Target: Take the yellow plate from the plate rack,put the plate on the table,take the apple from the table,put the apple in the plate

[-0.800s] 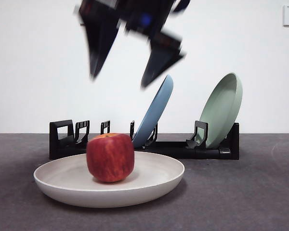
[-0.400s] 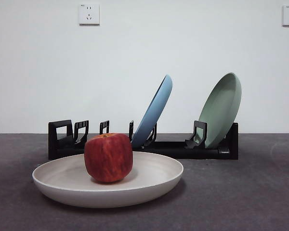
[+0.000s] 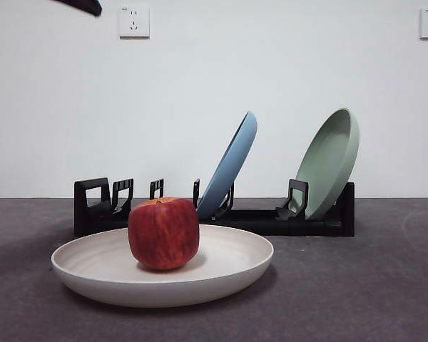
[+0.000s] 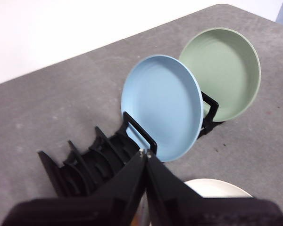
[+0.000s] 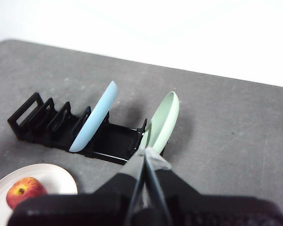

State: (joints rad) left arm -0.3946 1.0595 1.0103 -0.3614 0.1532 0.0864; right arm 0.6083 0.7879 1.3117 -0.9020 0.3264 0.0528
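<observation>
The red apple [image 3: 163,233] sits upright in the yellow plate [image 3: 221,274], which lies flat on the table [image 3: 357,285] in front of the plate rack [image 3: 257,221]. The right wrist view shows the apple [image 5: 24,190] in the plate [image 5: 56,176] from high above. My left gripper [image 4: 145,153] is shut and empty, high above the rack [image 4: 94,162]; a sliver of the yellow plate [image 4: 217,188] shows past its jaws. My right gripper [image 5: 146,151] is shut and empty, high above the rack [image 5: 52,125].
A blue plate [image 3: 230,165] and a sage-green plate [image 3: 330,162] lean in the rack's slots. A black arm tip [image 3: 82,6] shows at the top left corner of the front view. Two wall sockets [image 3: 134,21] are on the white wall behind.
The open gripper that hung above the apple a second ago has lifted out of the front view. Only a black tip now shows at the top left corner. Apple and plate stay put.
</observation>
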